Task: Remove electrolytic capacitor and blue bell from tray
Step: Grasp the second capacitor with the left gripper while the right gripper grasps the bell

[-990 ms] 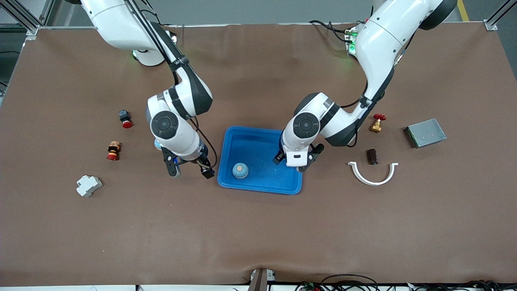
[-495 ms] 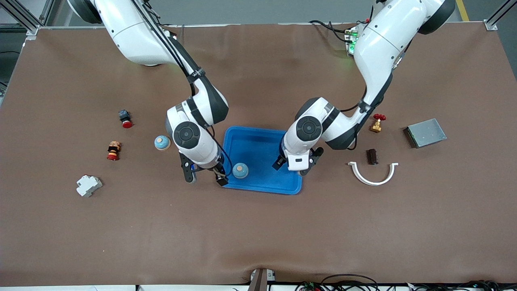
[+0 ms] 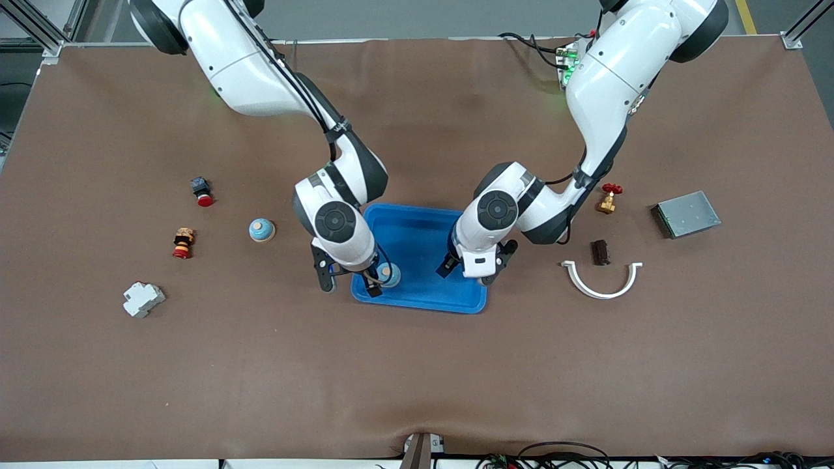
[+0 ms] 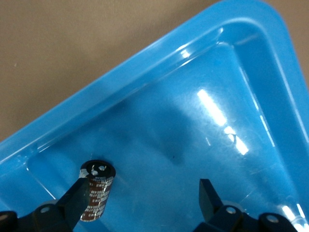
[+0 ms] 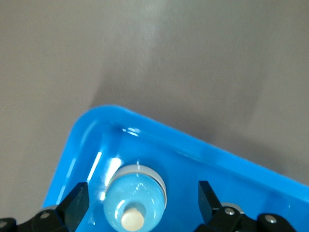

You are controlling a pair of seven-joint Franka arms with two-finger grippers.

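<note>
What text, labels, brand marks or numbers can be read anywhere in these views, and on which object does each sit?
Nothing can be read in any view.
Dark cylindrical capacitor in the blue plastic tray: pale printing runs down its sleeve, too blurred to read.
Light-blue round bell with a tan button in the same tray: no marking visible.
Flat grey metal box toward the left arm's end of the table: no text visible.

2 bells [image 3: 261,229] [image 5: 135,196], 1 capacitor [image 4: 98,190], 1 tray [image 3: 417,228]
</note>
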